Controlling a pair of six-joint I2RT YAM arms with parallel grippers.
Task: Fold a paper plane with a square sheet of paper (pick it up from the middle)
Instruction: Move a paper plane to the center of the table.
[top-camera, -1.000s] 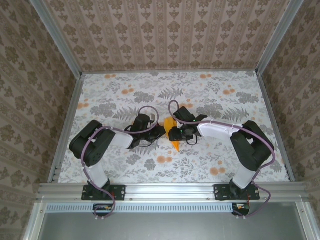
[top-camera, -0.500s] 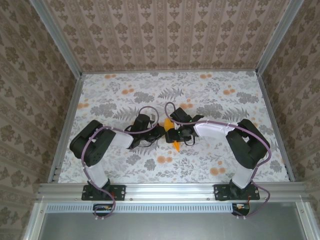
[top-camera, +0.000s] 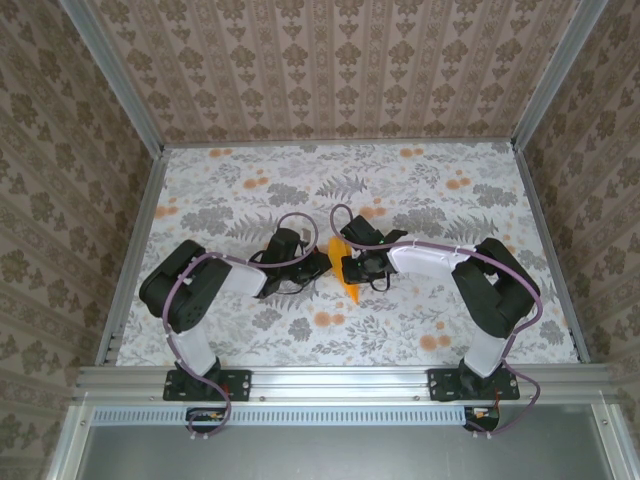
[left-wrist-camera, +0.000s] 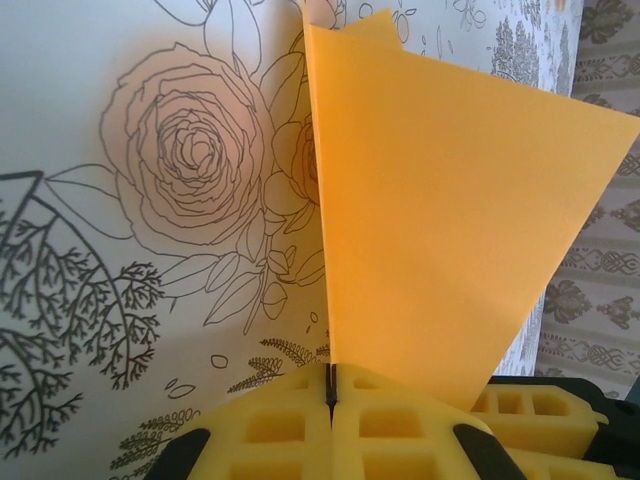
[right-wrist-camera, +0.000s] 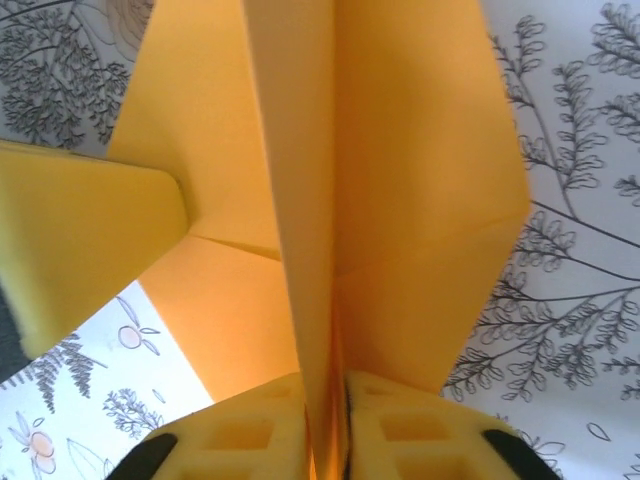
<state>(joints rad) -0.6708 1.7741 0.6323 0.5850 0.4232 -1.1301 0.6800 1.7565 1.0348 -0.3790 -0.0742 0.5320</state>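
Left gripper: left of overhead centre, fingers pinched together on the lower edge of the paper plane.
Paper plane: overhead frame centre, held between both grippers.
Right gripper: right of centre, clamped on the centre fold.

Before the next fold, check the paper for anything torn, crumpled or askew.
Nothing stands out. The orange paper is pinched between the left tool and the right tool, both shut on it. Its creases look straight and its edges clean, with no tear visible.
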